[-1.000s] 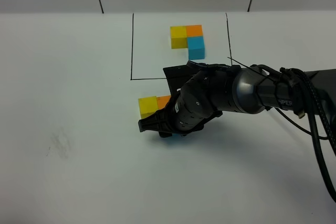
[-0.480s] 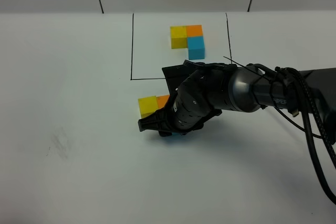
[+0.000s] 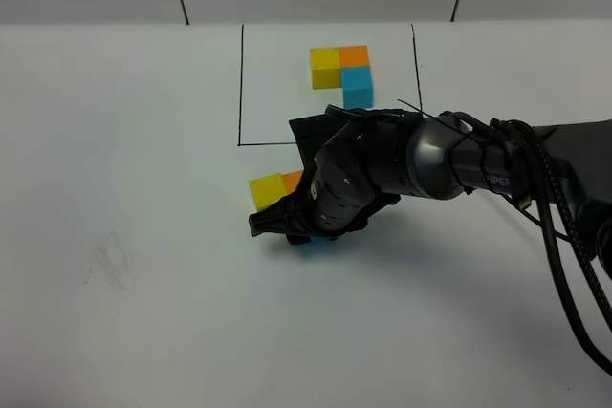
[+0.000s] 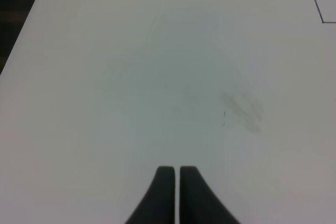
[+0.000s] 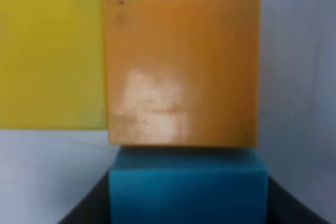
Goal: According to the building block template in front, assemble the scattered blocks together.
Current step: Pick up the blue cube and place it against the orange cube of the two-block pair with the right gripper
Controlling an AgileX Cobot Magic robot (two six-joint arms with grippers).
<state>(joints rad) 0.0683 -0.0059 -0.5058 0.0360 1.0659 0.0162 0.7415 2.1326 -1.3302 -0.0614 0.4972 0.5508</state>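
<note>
The building block template (image 3: 341,72), a yellow, orange and light blue L, lies inside the black frame at the back. The scattered yellow cube (image 3: 266,191) and orange cube (image 3: 293,180) sit side by side in front of the frame; they touch in the right wrist view, yellow (image 5: 50,56) beside orange (image 5: 181,69). My right gripper (image 3: 287,232) is low over them, shut on the light blue cube (image 5: 186,187), which presses against the orange cube's near face. Only a blue sliver (image 3: 312,241) shows under the gripper. My left gripper (image 4: 175,182) is shut and empty over bare table.
The white table (image 3: 143,312) spreads around the blocks. The black frame line (image 3: 239,83) runs just behind the cubes. The right arm's cables (image 3: 564,265) hang at the right. A faint smudge (image 3: 107,265) marks the table at the left.
My right gripper has crept slightly left with the light blue cube, and the yellow and orange cubes have shifted a little left with it. The left gripper has no earlier frame.
</note>
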